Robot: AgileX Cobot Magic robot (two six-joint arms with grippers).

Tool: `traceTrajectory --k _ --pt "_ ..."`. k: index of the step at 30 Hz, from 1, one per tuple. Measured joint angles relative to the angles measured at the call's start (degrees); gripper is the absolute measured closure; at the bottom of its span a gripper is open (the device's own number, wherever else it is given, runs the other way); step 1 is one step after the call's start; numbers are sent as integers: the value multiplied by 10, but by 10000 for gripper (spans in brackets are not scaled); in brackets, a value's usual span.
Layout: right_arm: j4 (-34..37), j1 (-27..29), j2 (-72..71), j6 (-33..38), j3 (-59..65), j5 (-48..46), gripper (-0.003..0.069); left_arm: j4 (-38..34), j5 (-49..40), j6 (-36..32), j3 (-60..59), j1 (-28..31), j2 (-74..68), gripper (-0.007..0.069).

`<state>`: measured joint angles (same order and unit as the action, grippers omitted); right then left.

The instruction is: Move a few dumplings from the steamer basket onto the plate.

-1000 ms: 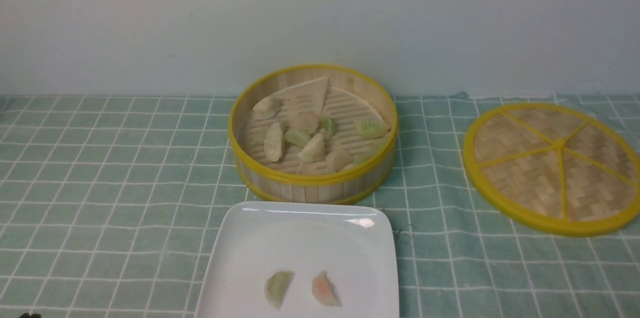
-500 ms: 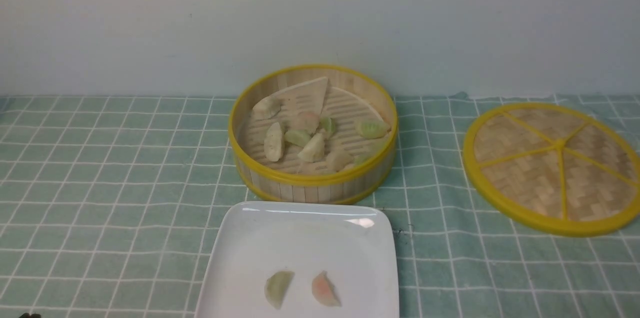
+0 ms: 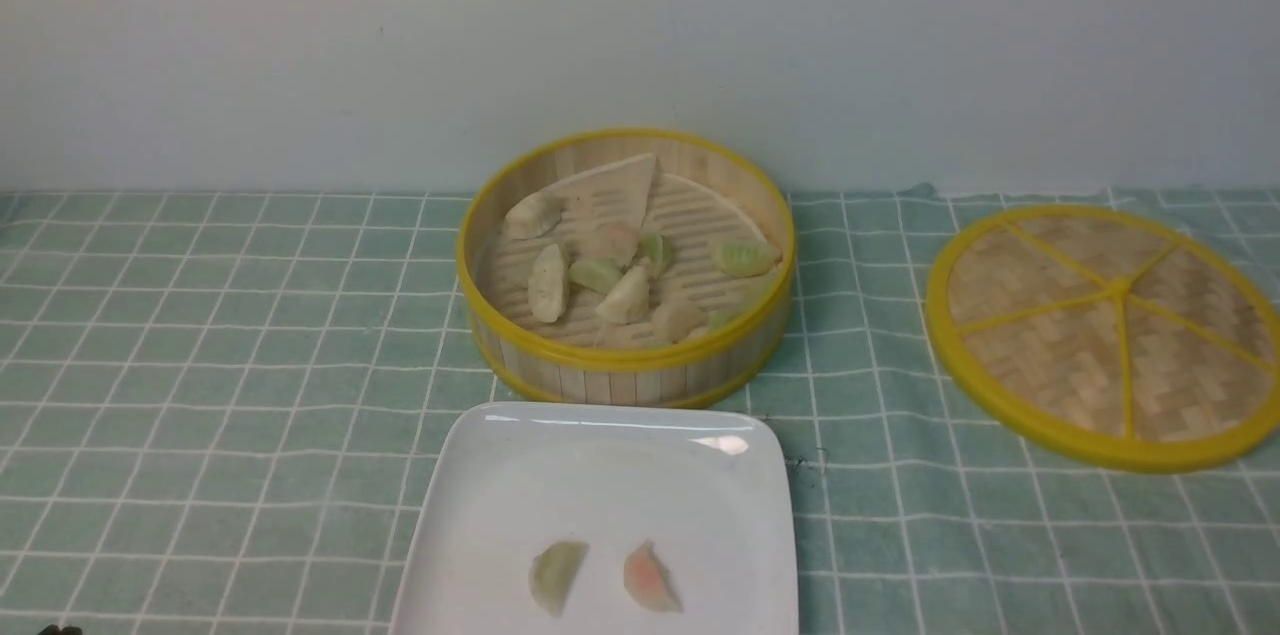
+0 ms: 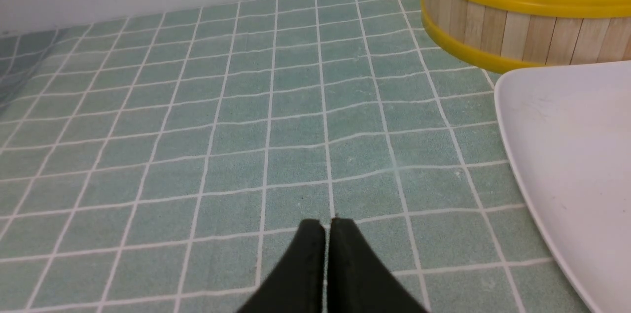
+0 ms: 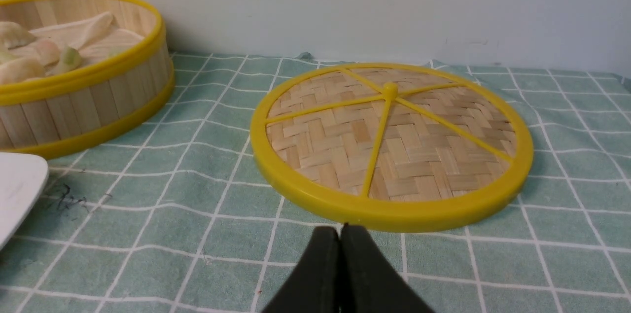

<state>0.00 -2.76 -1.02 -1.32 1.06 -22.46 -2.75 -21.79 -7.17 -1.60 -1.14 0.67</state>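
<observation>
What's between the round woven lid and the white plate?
Between the lid and the plate, the front view shows only bare checked cloth with some dark marks beside the plate.

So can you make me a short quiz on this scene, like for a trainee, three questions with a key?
1. How many dumplings are on the plate?
2. True or false: the lid is on the basket.
3. Which gripper, left or right, is on the lid's side of the plate?

Key: 1. Two; 2. False, it lies on the cloth to the right; 3. The right.
</observation>
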Motion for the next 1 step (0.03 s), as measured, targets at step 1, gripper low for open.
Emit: traceTrajectory --k 1 --pt "0 0 0 0 0 0 673 0 0 0 0 0 0 631"
